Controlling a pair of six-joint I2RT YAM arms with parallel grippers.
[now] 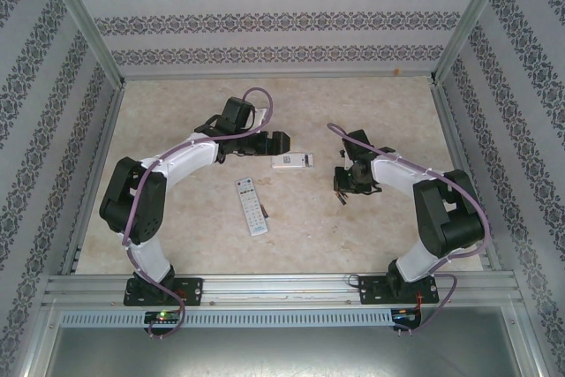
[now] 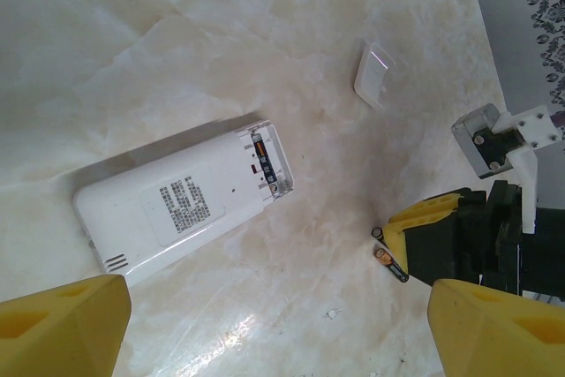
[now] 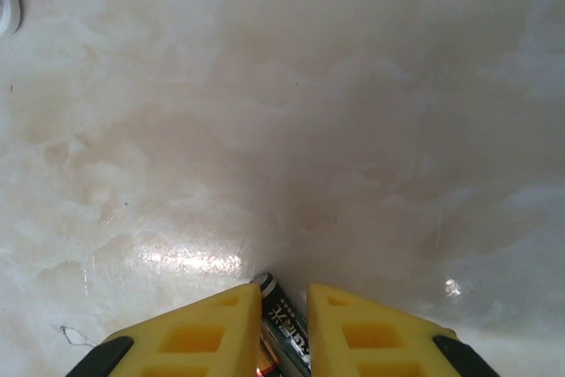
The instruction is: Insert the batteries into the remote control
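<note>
A white remote control (image 2: 181, 200) lies back up, its battery compartment (image 2: 267, 158) uncovered at the end toward the right arm. In the top view this remote (image 1: 292, 161) sits just under my left gripper (image 1: 281, 141). That left gripper (image 2: 275, 296) hangs open above bare table beside the remote, nothing between its fingers. Two batteries (image 2: 388, 262) lie on the table against a yellow finger (image 2: 424, 218) of my right gripper (image 1: 340, 187). In the right wrist view that gripper (image 3: 282, 293) is low on the table, its jaws closed in on a dark battery (image 3: 284, 320).
A small white battery cover (image 2: 374, 72) lies loose beyond the remote. A second remote (image 1: 251, 206), buttons up, lies nearer the arm bases. Patterned walls (image 1: 265, 24) and a metal frame enclose the marble table (image 1: 291, 245).
</note>
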